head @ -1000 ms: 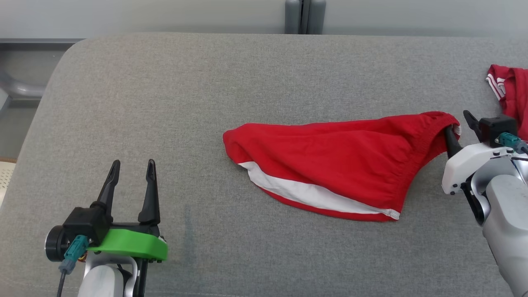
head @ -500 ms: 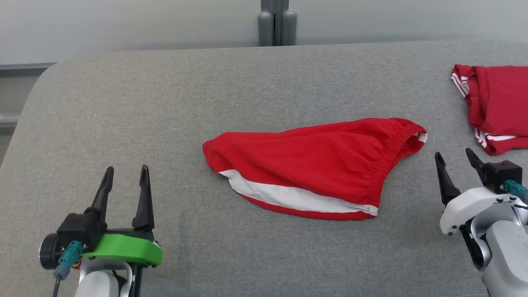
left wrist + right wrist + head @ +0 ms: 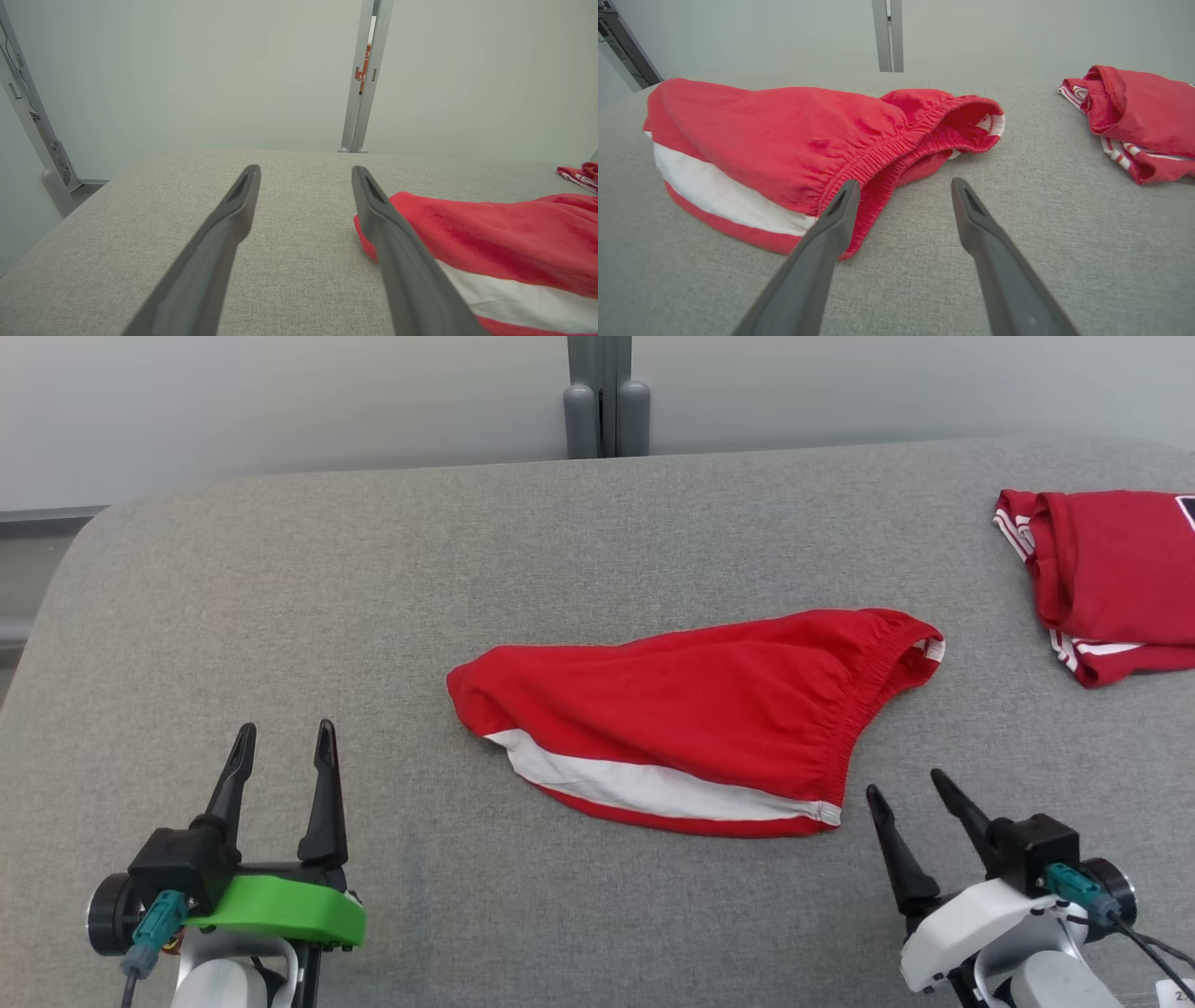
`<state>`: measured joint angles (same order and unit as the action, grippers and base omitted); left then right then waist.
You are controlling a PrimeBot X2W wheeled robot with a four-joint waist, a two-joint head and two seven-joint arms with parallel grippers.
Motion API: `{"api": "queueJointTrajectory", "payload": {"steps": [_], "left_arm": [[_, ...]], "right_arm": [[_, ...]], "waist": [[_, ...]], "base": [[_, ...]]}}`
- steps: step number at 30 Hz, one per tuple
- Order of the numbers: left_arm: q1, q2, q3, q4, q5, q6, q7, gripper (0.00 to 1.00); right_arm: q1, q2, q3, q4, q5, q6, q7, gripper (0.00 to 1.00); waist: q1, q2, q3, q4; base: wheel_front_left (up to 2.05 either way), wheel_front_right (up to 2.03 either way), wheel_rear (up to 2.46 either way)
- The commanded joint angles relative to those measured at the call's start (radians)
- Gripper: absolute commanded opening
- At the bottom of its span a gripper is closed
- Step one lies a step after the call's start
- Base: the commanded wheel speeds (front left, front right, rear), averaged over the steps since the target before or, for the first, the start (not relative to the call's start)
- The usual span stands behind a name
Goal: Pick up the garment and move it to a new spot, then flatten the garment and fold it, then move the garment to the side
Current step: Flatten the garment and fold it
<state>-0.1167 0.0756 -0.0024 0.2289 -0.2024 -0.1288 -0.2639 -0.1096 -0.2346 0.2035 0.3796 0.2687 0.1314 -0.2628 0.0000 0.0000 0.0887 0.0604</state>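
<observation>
Red shorts with a white side stripe (image 3: pixel 691 719) lie loosely bunched in the middle of the grey padded table (image 3: pixel 373 569), elastic waistband toward the right. My right gripper (image 3: pixel 906 784) stands open just off the waistband's near right corner, holding nothing; in the right wrist view the shorts (image 3: pixel 784 144) spread ahead and left of my gripper (image 3: pixel 901 186). At the lower left my left gripper (image 3: pixel 280 737) is open and empty, well left of the garment; the left wrist view has the garment's left end (image 3: pixel 490 247) just right of that gripper (image 3: pixel 306 170).
A second red garment with white stripes (image 3: pixel 1111 583) lies folded at the table's far right (image 3: pixel 1134 112). A grey post (image 3: pixel 605 401) stands behind the back edge. The table's rounded left corner drops off at the upper left.
The right gripper let go of the waistband and drew back toward the near edge, now open beside the shorts. The head camera shifted, bringing more of the second garment into view.
</observation>
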Motion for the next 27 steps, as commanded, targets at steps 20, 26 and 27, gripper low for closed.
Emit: {"api": "queueJointTrajectory", "payload": {"steps": [20, 26, 27], "left_arm": [[-0.010, 0.010, -0.007, 0.002, -0.008, -0.004, 0.000, 1.00], [0.009, 0.002, -0.003, 0.008, -0.005, -0.004, 0.000, 1.00], [0.011, 0.001, -0.003, 0.009, -0.004, -0.004, 0.000, 1.00]], "right_arm": [[-0.130, -0.018, 0.162, 0.195, 0.078, -0.002, -0.002, 0.00], [-0.057, -0.064, 0.078, 0.130, 0.094, -0.002, -0.002, 0.00], [-0.047, -0.075, 0.073, 0.121, 0.098, -0.002, -0.002, 0.00]], "waist": [[0.0000, 0.0000, 0.023, 0.039], [0.0000, 0.0000, 0.005, 0.013], [0.0000, 0.0000, 0.004, 0.008]], "base": [[0.00, 0.00, 0.00], [0.00, 0.00, 0.00], [0.00, 0.00, 0.00]]}}
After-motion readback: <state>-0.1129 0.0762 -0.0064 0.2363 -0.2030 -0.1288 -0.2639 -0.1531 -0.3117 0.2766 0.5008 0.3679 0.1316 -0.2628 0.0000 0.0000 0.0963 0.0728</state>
